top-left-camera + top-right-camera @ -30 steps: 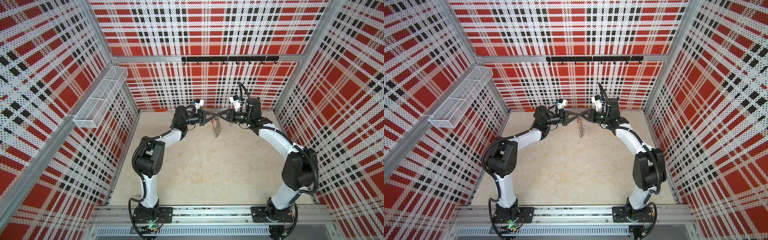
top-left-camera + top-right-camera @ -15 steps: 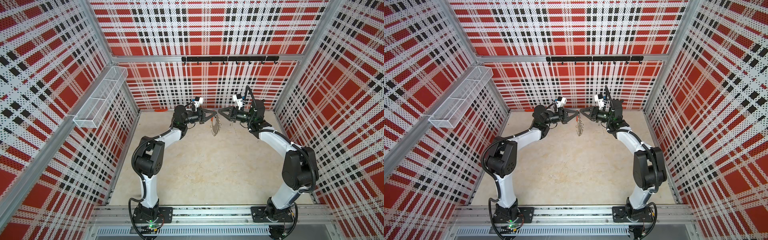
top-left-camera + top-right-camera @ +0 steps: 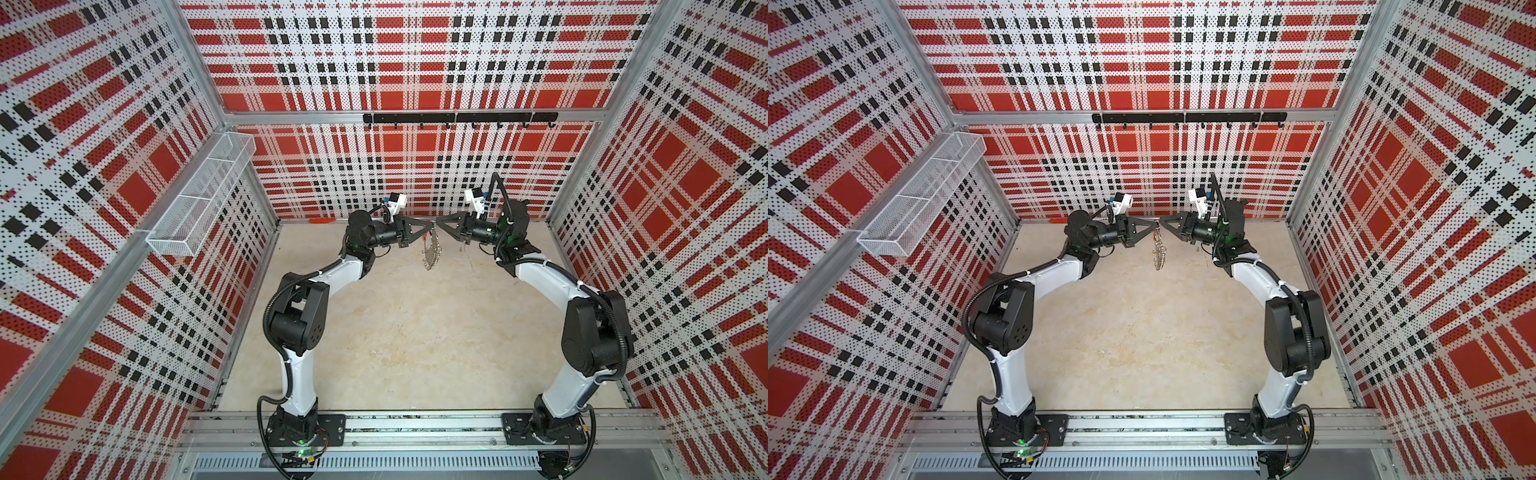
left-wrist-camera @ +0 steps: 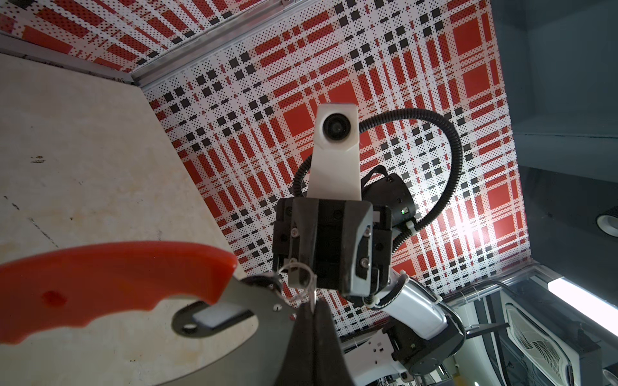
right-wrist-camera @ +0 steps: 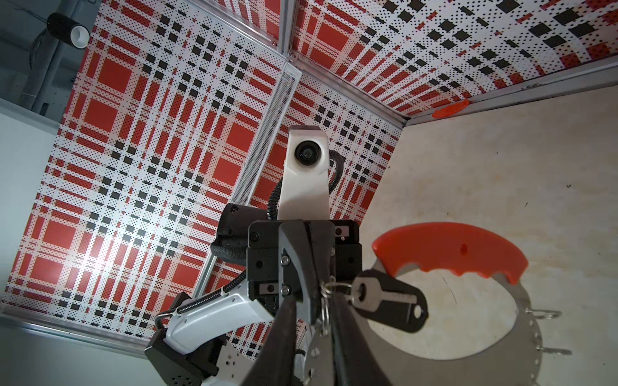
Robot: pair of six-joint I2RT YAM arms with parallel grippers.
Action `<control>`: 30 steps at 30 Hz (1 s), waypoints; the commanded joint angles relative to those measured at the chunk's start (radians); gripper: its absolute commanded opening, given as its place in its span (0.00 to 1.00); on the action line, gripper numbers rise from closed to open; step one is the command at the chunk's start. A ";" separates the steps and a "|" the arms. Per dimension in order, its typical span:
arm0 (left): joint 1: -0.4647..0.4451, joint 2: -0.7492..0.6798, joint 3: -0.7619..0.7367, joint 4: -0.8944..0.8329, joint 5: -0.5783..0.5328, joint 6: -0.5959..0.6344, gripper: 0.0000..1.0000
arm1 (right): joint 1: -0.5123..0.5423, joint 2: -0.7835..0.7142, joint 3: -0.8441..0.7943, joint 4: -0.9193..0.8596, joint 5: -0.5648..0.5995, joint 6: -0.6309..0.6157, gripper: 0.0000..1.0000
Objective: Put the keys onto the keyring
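The keyring [image 3: 432, 251] [image 3: 1159, 253] hangs in the air at the back of the cell, under my left gripper [image 3: 432, 225] [image 3: 1156, 225]. That gripper [image 4: 312, 305] is shut on a thin silver split ring at the keyring's end. The grey band [image 4: 254, 337] and its red segment [image 4: 100, 277] stretch away beside it. My right gripper [image 3: 439, 225] [image 5: 312, 300] meets the left one tip to tip. Its fingers [image 5: 344, 331] stand a little apart around the left fingertip and the split ring [image 5: 325, 309]. The keys, a silver key [image 5: 381, 295] on a black tag [image 5: 406, 315], dangle from that ring.
A white wire basket [image 3: 203, 195] is fixed to the left wall. A black hook rail [image 3: 457, 118] runs along the back wall. A small orange piece [image 3: 322, 220] lies at the foot of the back wall. The beige table [image 3: 415, 332] lies below both arms.
The right gripper pulled back from the left one, turned, and came in again tip to tip with its jaws narrower. The left gripper and the hanging keyring stayed nearly still.
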 commanded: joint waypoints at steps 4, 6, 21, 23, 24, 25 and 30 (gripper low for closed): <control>0.000 -0.010 0.025 0.054 0.001 -0.008 0.00 | 0.021 0.033 0.019 0.050 -0.020 0.025 0.21; 0.001 -0.011 0.022 0.057 0.002 -0.009 0.00 | 0.023 0.039 0.020 0.052 -0.020 0.027 0.20; 0.020 -0.015 -0.008 0.065 -0.024 0.005 0.02 | 0.024 0.039 0.050 -0.005 -0.017 -0.011 0.00; 0.046 -0.034 -0.043 0.048 -0.048 0.056 0.10 | 0.021 0.038 0.075 -0.100 0.002 -0.076 0.00; 0.066 -0.050 -0.064 0.002 -0.073 0.101 0.14 | 0.018 0.037 0.085 -0.158 0.018 -0.115 0.00; 0.088 -0.069 -0.083 -0.068 -0.100 0.169 0.19 | 0.013 0.037 0.094 -0.210 0.037 -0.150 0.00; 0.168 -0.164 -0.021 -0.784 -0.461 0.722 0.43 | -0.008 0.048 0.102 -0.388 0.103 -0.264 0.00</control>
